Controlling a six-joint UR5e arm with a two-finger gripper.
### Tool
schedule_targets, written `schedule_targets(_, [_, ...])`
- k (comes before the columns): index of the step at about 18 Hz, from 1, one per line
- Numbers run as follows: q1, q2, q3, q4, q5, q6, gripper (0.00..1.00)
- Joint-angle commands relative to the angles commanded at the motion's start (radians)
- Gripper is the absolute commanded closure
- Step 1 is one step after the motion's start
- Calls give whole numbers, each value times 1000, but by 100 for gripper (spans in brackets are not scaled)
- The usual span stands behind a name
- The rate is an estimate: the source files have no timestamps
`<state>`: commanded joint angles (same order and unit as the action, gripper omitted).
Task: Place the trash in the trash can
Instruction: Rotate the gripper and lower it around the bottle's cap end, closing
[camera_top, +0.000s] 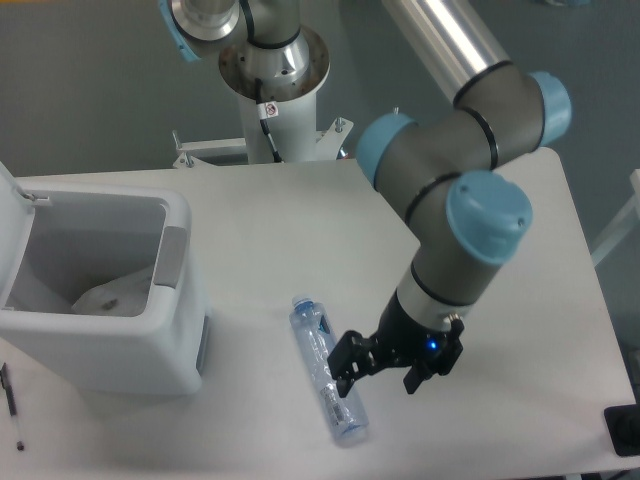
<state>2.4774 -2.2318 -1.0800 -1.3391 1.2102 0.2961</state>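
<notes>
- End effector (377, 373) open, holding nothing, above the table beside the bottle's lower end.
- One crushed clear bottle (325, 366) lying on the desk (570, 243).
- One tissue (108, 296) inside the open trash can (178, 330).

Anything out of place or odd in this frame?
The crushed plastic bottle lies flat on the table, outside the trash can, whose lid is open with the tissue inside. The gripper stands open beside the bottle's lower end, gripping nothing.

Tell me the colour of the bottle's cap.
Blue, on the end of the clear crushed bottle that points toward the trash can; the fixed camera shows it.
</notes>
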Motion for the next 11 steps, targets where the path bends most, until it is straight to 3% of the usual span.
schedule_targets(2, [-18,-28,9,-20,40,0,0])
schedule_targets(11, [-94,-114,26,-11,216,-51,0])
